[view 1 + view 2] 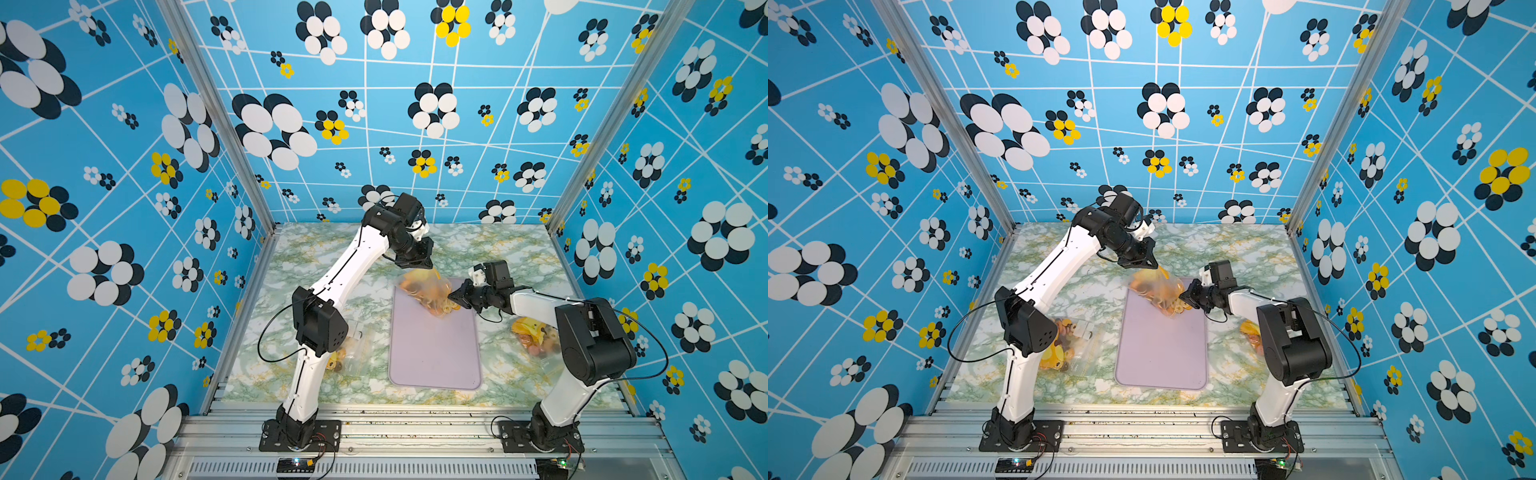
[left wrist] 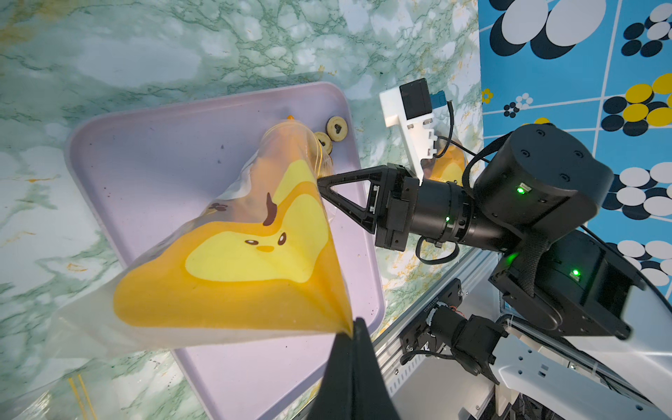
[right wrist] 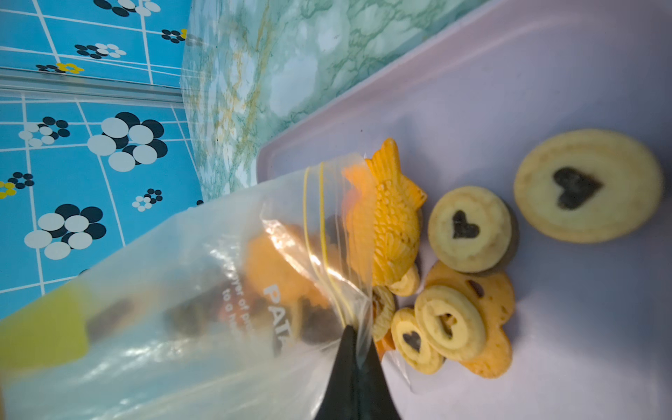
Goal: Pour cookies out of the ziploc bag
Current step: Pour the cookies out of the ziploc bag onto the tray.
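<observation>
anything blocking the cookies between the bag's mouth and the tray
Nothing visible does. The bag is tipped with its open mouth right over the tray, some cookies already lie on it, and only bare tray shows beyond them.

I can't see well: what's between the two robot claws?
A clear bag, pinched by the left gripper and the right gripper, with cookies at its mouth. It shows in both top views.
</observation>
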You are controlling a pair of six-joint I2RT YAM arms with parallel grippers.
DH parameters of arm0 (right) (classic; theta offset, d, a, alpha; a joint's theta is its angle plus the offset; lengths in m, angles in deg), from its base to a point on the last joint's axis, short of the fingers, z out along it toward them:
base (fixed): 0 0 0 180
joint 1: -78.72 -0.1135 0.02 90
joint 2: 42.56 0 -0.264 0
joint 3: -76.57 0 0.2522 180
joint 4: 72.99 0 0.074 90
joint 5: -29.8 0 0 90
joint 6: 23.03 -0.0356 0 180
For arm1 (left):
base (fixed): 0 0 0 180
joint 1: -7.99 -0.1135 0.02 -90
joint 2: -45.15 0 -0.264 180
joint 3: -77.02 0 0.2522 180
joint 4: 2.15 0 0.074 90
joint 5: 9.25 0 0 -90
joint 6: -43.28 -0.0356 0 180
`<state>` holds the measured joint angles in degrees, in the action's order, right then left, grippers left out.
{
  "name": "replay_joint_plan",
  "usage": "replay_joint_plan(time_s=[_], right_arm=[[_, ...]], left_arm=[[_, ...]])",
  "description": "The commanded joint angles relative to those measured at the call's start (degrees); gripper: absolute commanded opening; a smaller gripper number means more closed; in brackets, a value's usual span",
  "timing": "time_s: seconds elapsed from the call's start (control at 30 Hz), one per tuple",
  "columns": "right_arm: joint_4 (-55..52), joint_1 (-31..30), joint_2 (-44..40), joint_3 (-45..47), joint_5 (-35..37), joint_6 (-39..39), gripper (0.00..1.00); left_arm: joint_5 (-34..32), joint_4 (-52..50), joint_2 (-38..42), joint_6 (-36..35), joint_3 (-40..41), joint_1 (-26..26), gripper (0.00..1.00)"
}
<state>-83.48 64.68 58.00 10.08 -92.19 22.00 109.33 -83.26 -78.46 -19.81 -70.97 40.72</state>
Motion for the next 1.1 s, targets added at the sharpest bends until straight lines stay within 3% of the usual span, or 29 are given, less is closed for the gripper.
replay_joint_plan(time_s=[0.0,0.4,0.6,1.07], right_arm=[[-0.5,0.2,0.0,0.9,-0.4,-0.2,0.00],[1.8,-2.1,1.1,0.2,-1.6,-1.8,0.00],[2.9,-3.2,1.9,-0.2,-1.6,-2.7,0.00],[3.6,-3.9,3.6,-0.2,-1.5,-3.6,0.00]], left_arm=[[-0.4,-1.1,0.3,-1.2,-2.4,-0.8,0.00],[-1.8,-2.0,0.6,-1.5,-3.3,-2.4,0.00],[-1.3,-5.8,-2.6,-1.9,-11.0,-2.2,0.00],[-1.2,-4.5,-3.7,-0.5,-11.1,0.3,0.00]])
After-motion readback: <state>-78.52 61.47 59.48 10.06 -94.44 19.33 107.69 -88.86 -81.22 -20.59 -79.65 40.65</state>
